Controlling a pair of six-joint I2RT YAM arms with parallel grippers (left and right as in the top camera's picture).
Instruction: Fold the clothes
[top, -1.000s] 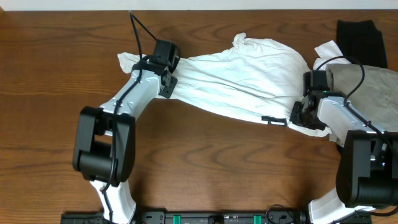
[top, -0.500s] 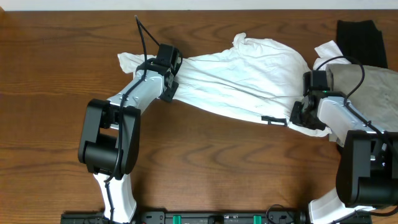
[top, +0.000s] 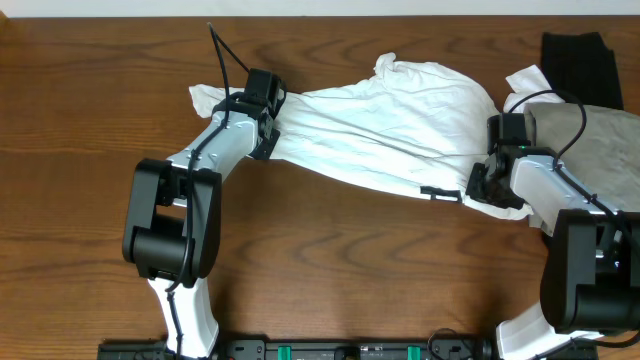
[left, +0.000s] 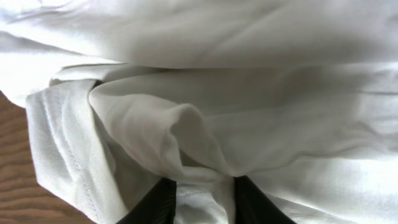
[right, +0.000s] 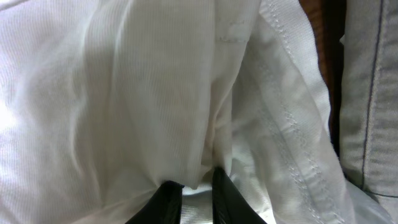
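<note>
Overhead: white shirt (top: 400, 130), crumpled, stretched across the rear half of the worktop (top: 330, 260); left hand (top: 268, 128) at its left end, right hand (top: 482, 188) at its front right end; grey garment (top: 590, 130) just beside it at the right edge, black garment (top: 580, 60) in the rear right corner. Left wrist: left hand (left: 205, 199) with fingers (left: 158, 205) either side of a bunched fold of shirt (left: 249, 112), grasping it; bare worktop (left: 12, 180) at lower left. Right wrist: right hand (right: 198, 199) clenched on a narrow pinch of shirt (right: 124, 93) beside a stitched hem; grey garment (right: 373, 93) to the right.
</note>
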